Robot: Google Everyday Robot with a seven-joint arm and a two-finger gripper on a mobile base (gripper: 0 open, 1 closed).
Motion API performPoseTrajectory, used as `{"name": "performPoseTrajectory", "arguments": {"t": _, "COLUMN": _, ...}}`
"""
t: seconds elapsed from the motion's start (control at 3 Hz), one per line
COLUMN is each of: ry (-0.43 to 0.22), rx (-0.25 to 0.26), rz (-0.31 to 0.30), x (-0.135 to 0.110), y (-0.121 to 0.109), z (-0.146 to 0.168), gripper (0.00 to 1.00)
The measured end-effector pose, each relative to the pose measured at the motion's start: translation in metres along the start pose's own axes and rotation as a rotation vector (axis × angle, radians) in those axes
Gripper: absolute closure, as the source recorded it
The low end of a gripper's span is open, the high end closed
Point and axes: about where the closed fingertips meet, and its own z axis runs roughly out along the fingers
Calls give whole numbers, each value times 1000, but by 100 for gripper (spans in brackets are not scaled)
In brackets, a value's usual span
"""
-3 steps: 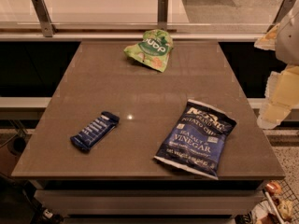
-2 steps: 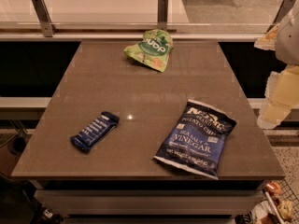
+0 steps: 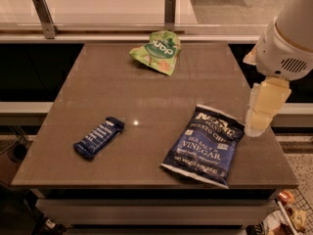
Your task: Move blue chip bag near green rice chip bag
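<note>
Three things lie on the brown table [image 3: 146, 87]. We see the blue chip bag [image 3: 203, 146] flat at the front right, well apart from the green rice chip bag [image 3: 156, 51] at the back. A blue bar wrapper [image 3: 99, 137] lies front left. The gripper [image 3: 257, 124] hangs just beside the blue chip bag; it is open.
</note>
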Motion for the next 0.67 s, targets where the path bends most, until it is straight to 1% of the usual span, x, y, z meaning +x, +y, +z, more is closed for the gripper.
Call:
{"name": "performPoseTrajectory", "arguments": {"t": 0.33, "ry": 4, "rx": -74, "rz": 15, "x": -7, "y": 4, "z": 42, "gripper": 0}}
{"name": "performPoseTrajectory", "arguments": {"t": 0.67, "ry": 12, "rx": -146, "rz": 47, "x": -5, "y": 15, "z": 72, "gripper": 0}}
